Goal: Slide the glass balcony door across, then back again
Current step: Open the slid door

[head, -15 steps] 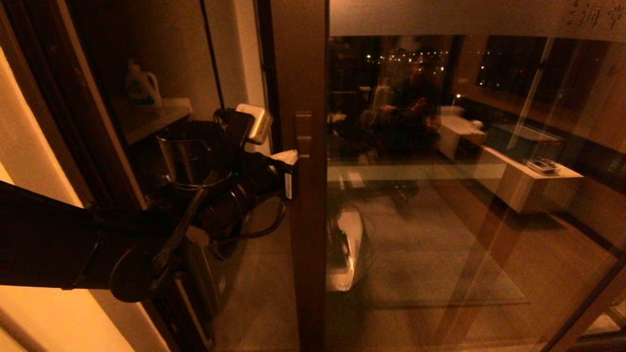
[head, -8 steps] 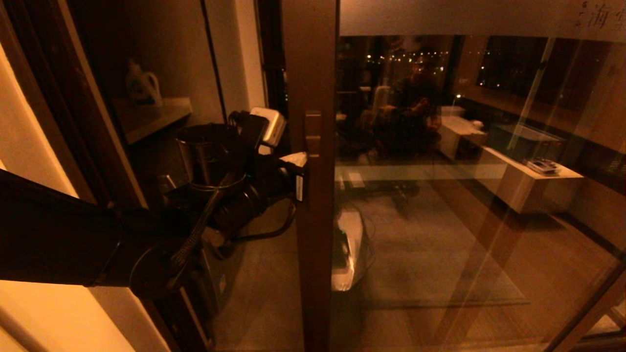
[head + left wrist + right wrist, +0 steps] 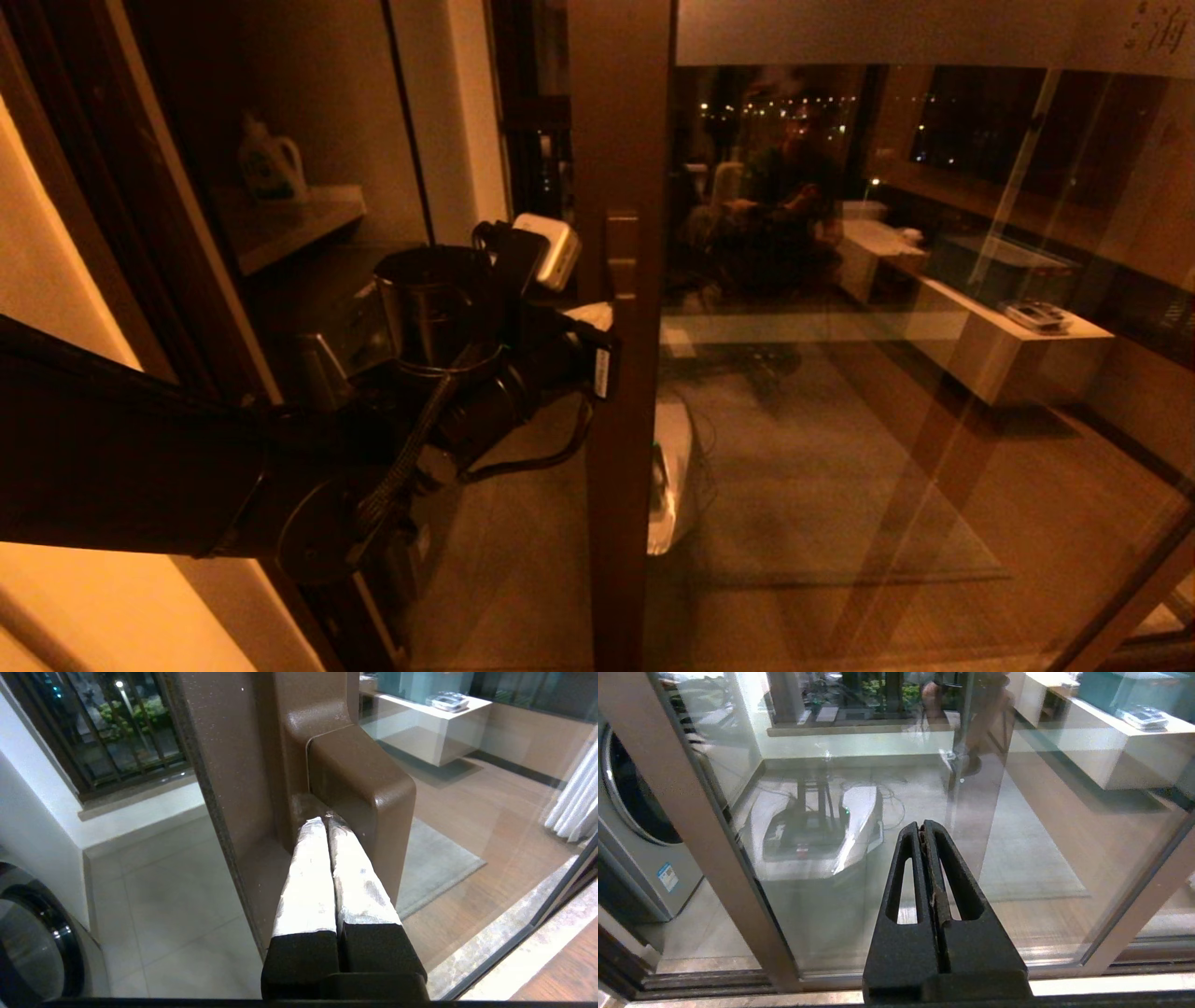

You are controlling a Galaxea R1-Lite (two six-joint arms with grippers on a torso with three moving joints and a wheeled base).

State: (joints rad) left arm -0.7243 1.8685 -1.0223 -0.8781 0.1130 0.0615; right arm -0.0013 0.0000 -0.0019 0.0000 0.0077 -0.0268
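Observation:
The glass balcony door fills the right of the head view, with a frosted top band and a brown stile. Its blocky pull handle sits on that stile. My left gripper is shut with nothing between its fingers. In the left wrist view its tips press into the corner between the handle and the stile. My right gripper is shut and empty, held low in front of the door's glass; it is out of the head view.
The open gap lies left of the stile, bounded by the dark jamb. Beyond it are a shelf with a detergent bottle, a washing machine and a barred window. The floor track runs below the door.
The door's stile and handle have slid to the right, and my left gripper has travelled right with them. The gap on the left has widened.

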